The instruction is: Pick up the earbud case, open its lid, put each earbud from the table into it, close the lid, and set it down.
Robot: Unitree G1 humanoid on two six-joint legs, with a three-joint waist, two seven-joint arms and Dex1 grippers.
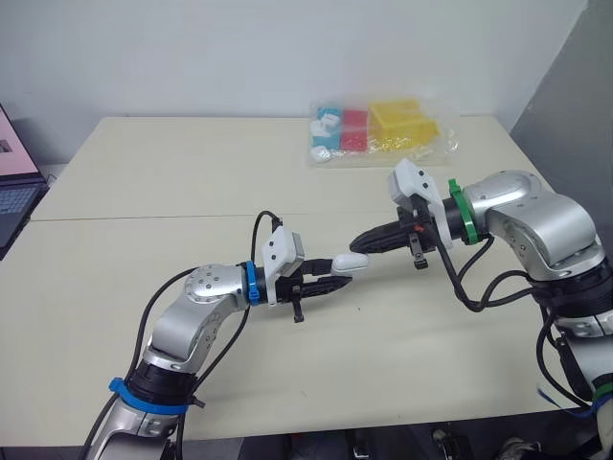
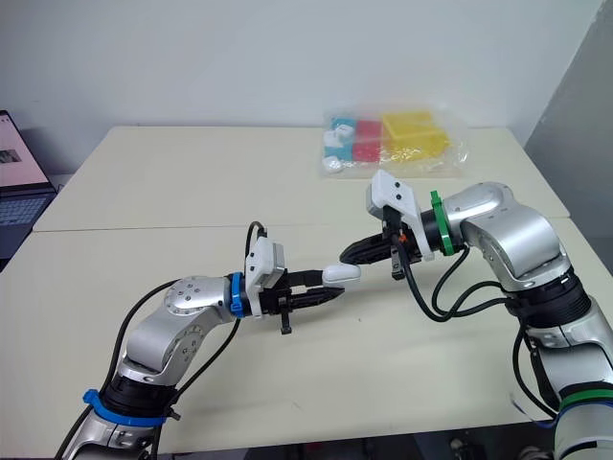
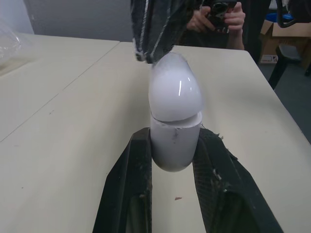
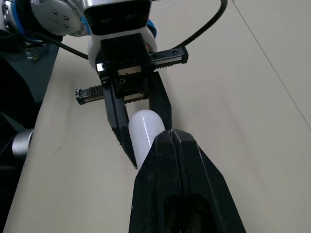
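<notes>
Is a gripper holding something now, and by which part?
The left gripper holds the earbud case by its lower body, between both fingers. The right gripper, fingers together, holds nothing; its tip is at the lid.

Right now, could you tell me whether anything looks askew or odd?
The earbud case, clamped in the left gripper, has its lid sitting slightly askew on the base, leaving a stepped seam. The shut fingers of the right gripper touch the lid's tip. Nothing else stands out.
</notes>
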